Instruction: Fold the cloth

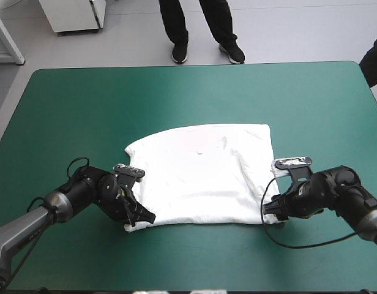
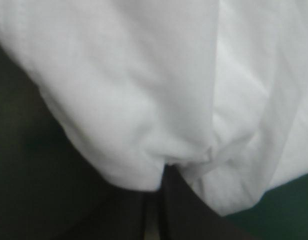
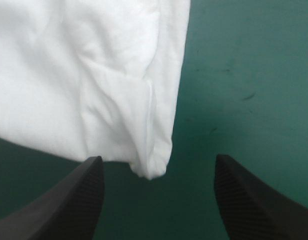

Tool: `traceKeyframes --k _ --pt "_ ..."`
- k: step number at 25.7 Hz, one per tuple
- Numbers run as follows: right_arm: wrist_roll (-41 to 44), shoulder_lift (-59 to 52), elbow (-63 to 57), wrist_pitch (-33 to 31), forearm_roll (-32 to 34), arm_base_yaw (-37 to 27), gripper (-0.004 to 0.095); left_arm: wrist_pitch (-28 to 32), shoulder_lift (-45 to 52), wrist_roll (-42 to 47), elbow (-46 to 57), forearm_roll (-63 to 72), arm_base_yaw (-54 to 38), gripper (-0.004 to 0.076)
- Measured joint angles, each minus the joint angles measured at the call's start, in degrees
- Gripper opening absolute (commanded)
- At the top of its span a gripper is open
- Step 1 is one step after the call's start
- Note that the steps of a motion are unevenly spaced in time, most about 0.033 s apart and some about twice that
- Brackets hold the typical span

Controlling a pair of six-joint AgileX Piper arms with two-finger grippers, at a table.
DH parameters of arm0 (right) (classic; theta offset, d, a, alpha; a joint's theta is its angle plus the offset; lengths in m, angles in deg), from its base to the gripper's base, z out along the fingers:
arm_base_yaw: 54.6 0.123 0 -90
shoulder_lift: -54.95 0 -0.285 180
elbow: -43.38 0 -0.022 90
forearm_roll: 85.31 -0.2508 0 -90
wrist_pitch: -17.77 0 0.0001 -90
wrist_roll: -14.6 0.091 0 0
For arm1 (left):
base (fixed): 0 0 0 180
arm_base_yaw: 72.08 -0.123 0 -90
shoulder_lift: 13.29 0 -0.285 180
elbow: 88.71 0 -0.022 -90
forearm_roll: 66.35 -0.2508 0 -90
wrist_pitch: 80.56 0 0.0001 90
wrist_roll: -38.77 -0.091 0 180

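High view, light: the teal-green cover is lit evenly from above. A pale sheen is spread over its far middle, and its near corners are left darker.
High view, glare: the T-shirt is rendered almost pure white, its creases barely marked.
High view, shadows: only short, soft ones are cast, under the left gripper and the right gripper.
Left wrist view: dim. The cover beside the T-shirt is sunk nearly to black, and folds are shown by grey shading alone.
Right wrist view: bright. A soft shadow is thrown under the T-shirt's corner, and ribbing is picked out on a black finger.
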Motion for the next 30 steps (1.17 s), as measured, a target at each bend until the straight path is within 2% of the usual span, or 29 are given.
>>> traceKeyframes --k 5,10,12,13,21,27,30 --pt "-2.1 10.6 0.0 3.2 -2.0 0.0 0.0595 -0.1 0.0 -0.9 0.0 0.0 -0.1 -0.0010" --pt "-3.7 12.6 0.3 3.5 -3.6 0.0 0.0307 0.0 0.0 -0.9 0.0 0.0 -0.1 -0.0010" --pt "-4.1 12.7 0.3 3.7 -3.7 0.0 0.0136 -0.1 0.0 -0.9 0.0 0.0 -0.1 -0.0010" --pt "-4.5 12.7 0.2 3.9 -4.1 0.0 0.0003 -0.1 0.0 -0.9 0.0 0.0 -0.1 -0.0010" --pt "-6.4 12.6 -0.1 4.5 -6.4 0.0 -0.0013 0.1 0.7 -0.9 0.1 -0.1 -0.1 -0.0010" --pt "-6.6 10.9 3.7 1.3 -6.2 0.0 -0.0013 0.0 3.8 -0.9 0.4 -0.3 0.0 -0.0010" --pt "-6.6 9.8 6.6 -1.2 -6.2 0.0 -0.0013 -4.5 5.8 -0.9 -0.2 -0.1 0.3 -0.0010"
